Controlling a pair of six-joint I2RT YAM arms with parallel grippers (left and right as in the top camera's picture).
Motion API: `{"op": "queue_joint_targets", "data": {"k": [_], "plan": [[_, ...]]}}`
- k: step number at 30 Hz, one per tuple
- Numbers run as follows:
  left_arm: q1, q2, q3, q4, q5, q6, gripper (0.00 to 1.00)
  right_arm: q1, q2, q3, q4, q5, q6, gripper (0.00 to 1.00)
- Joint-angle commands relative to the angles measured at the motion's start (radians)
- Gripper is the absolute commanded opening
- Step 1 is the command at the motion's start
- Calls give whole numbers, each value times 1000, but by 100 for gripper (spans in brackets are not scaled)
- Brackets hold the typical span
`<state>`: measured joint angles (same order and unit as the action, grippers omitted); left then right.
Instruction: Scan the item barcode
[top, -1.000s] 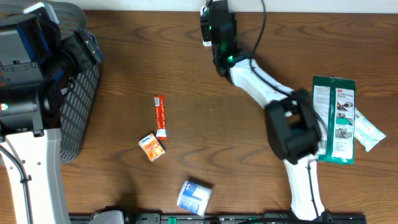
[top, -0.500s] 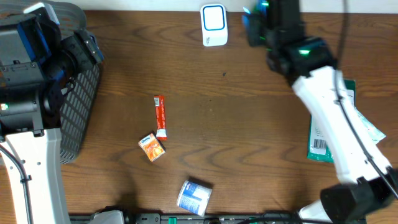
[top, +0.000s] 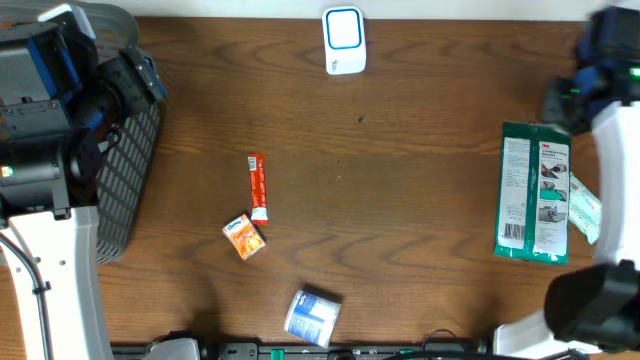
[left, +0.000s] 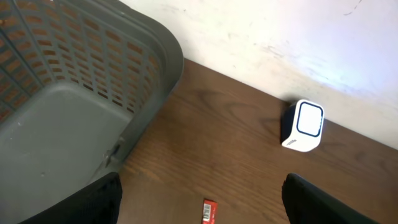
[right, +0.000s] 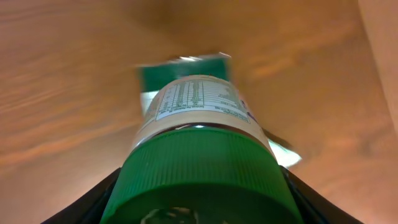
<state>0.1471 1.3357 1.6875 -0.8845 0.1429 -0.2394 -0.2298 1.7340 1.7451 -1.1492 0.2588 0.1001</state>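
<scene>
Right claw (right: 199, 214): jaws about halfway apart and clamped on a round bottle (right: 196, 106) with a ridged green plastic cap and a pale paper label. Grips it at the cap end, one dark finger (right: 93, 202) pressed to each side. Label wrapped around the curved body, with a table of fine print; barcode not made out. Hangs over the far right edge of the brown wood-grain table (top: 420, 200).

Near that claw, on the side toward the robot's base: a flat, glossy green packet (top: 535, 190) with white printed panels, overlapping a soft white-and-green pouch (top: 585, 210).

Well away to that claw's left, at the table's back edge: a small boxy white plastic scanner (top: 342, 40) with a rounded, blue-outlined window.

Left claw (left: 202, 183): spread wide, nothing between its black fingers (left: 87, 199). Below it and to its left: a grey plastic basket (left: 155, 43) with lattice-perforated walls and a smooth rounded rim. Ahead and to its right: the scanner, upright on the wood.

Mid-table, well apart from both claws: a narrow red foil sachet (top: 258, 187); just beyond its near end, a small orange cardboard carton (top: 244, 237); closer still to the robot's base, a white-and-blue cylinder (top: 312, 316) lying on its side.
</scene>
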Motion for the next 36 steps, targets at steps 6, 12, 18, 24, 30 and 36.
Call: {"op": "queue_joint_targets", "data": {"k": [6, 12, 18, 24, 30, 36], "plan": [[3, 5, 3, 2, -5, -2, 83, -255, 171, -53, 124, -178, 42, 4], [3, 5, 3, 2, -5, -2, 83, -335, 305, -53, 165, -208, 42, 4], [3, 5, 3, 2, -5, -3, 83, -376, 357, -53, 184, -239, 42, 14], [3, 5, 3, 2, -5, -2, 83, -381, 360, -53, 197, -253, 40, 99], [3, 5, 3, 2, -5, -2, 83, -382, 346, -32, 188, -267, 7, 99], [3, 5, 3, 2, -5, -2, 83, -385, 266, 59, 114, -278, 8, 99]]}}
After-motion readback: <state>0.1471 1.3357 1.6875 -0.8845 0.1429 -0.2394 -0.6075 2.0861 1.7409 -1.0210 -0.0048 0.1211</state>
